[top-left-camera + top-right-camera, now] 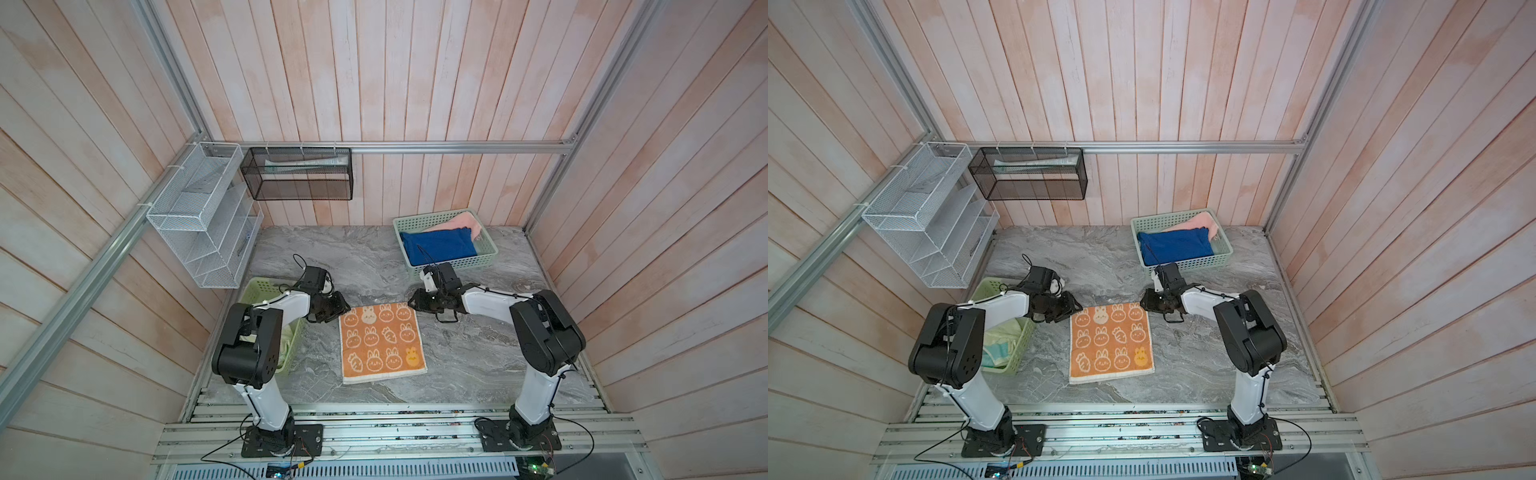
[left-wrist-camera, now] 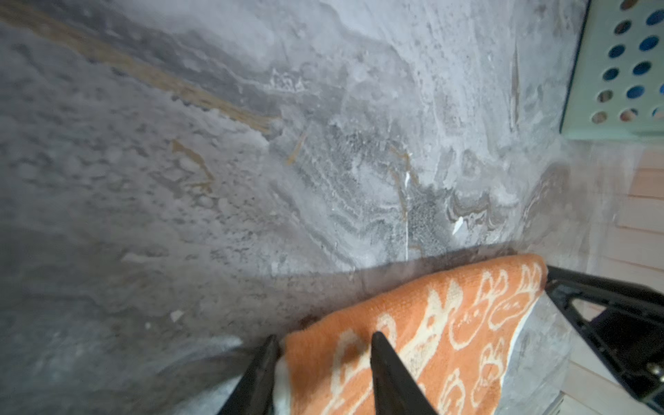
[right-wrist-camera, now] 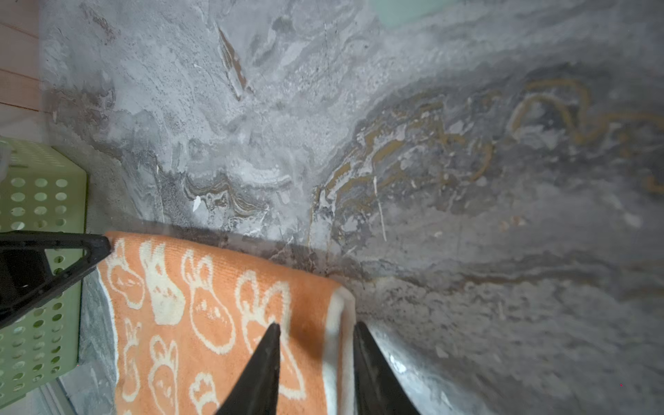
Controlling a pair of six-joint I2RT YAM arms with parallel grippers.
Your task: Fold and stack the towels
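One orange bunny-and-carrot towel [image 1: 380,343] lies spread on the marble tabletop [image 1: 461,357] between two tools. The left tool [image 1: 344,311] sits at its far left corner and the right tool [image 1: 413,302] at its far right corner. In each wrist view the fingers [image 2: 384,363] stand apart, straddling that corner. There are two pale green baskets. The far one [image 1: 455,266] holds one blue towel [image 1: 440,247] and one pink towel [image 1: 457,222]. The left one [image 1: 994,286] holds one teal-and-cream towel [image 1: 998,349].

Looped terry cloth towel [image 1: 380,343] on matt grey marble-look tabletop [image 1: 478,353]
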